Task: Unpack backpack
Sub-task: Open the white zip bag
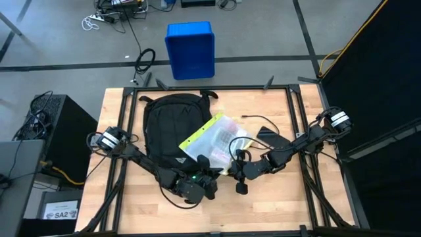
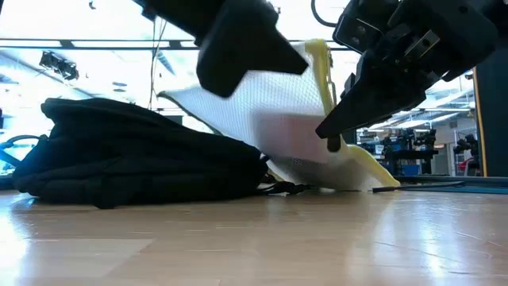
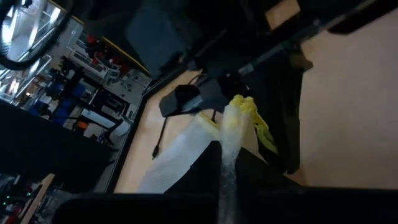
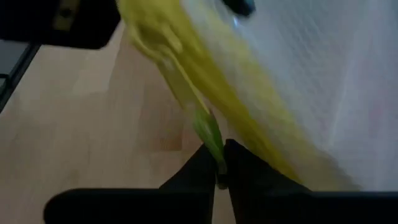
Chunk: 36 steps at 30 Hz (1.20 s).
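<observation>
The black backpack [image 1: 170, 126] lies flat on the left half of the wooden table [image 1: 289, 204]; the low view shows it as a dark mound [image 2: 135, 151]. A clear mesh pouch with a yellow border [image 1: 217, 137] slants up over the backpack's right side [image 2: 270, 119]. Its lower yellow edge [image 2: 369, 171] rests on the table. My left gripper [image 1: 208, 167] is shut on the pouch's near end. My right gripper [image 1: 237, 174] is shut on a small green tab at the yellow border. My left gripper pinches the pouch's near edge [image 3: 229, 163] between its two fingers, coming from the table's near left, almost level. That end of the pouch is raised off the table. My right gripper pinches a thin green tab [image 4: 211, 138] on the pouch's yellow border between its fingertips [image 4: 239, 163]. It slants down from the table's right. The tab stands up out of the fingers, and the border runs on above it.
A flat dark object [image 1: 268, 137] lies on the table right of the pouch. A blue plastic bin [image 1: 190, 49] stands on the floor beyond the far edge. Bare wood lies along the near edge and the right side. Cables and a black case [image 1: 62, 128] are off the table's left.
</observation>
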Tool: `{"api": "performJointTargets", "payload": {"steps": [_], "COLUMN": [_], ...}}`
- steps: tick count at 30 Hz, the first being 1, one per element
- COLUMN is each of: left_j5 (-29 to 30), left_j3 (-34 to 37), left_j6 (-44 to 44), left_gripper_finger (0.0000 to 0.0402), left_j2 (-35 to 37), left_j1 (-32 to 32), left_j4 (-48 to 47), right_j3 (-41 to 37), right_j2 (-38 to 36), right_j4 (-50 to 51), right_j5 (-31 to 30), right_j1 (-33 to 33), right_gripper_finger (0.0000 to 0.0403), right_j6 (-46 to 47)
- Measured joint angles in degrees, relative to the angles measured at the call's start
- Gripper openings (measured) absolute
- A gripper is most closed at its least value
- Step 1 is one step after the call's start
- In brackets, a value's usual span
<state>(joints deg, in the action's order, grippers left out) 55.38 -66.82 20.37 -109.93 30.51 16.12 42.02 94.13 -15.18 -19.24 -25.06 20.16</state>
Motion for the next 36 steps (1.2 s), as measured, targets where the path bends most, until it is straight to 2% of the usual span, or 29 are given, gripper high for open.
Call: {"api": "performJointTargets", "payload": {"steps": [5, 13, 18, 22, 28, 36], "left_j5": [0.63, 2.82, 4.24, 7.62, 12.09, 12.52], "left_j3": [-0.01, -0.03, -0.03, -0.04, -0.05, 0.22], "left_j6": [-1.54, -16.84, -21.52, -25.72, -40.97, -64.35], "left_gripper_finger": [0.0, 0.0, 0.0, 0.0, 0.0, 0.0], "left_j2": [1.57, 4.82, 6.13, 8.21, 12.47, 13.43], "left_j1": [2.4, 6.06, 8.64, 10.83, 14.55, 17.54], "left_j4": [-4.45, -21.74, -26.91, -32.55, -48.55, -66.97], "right_j3": [0.0, 0.0, 0.0, 0.0, 0.0, 0.0], "right_j2": [0.0, 0.0, 0.0, -0.17, -3.13, -9.21], "right_j4": [0.6, 3.46, 5.48, 9.89, 20.73, 34.15], "right_j5": [-0.23, -1.46, -2.65, -2.93, -3.32, -3.76], "right_j1": [0.0, 0.06, 0.04, 0.17, 0.28, -0.8], "right_gripper_finger": [0.0002, 0.0001, 0.0, 0.0, 0.0, 0.0], "right_j6": [-0.91, -0.72, -0.59, 1.36, 10.63, 17.33]}}
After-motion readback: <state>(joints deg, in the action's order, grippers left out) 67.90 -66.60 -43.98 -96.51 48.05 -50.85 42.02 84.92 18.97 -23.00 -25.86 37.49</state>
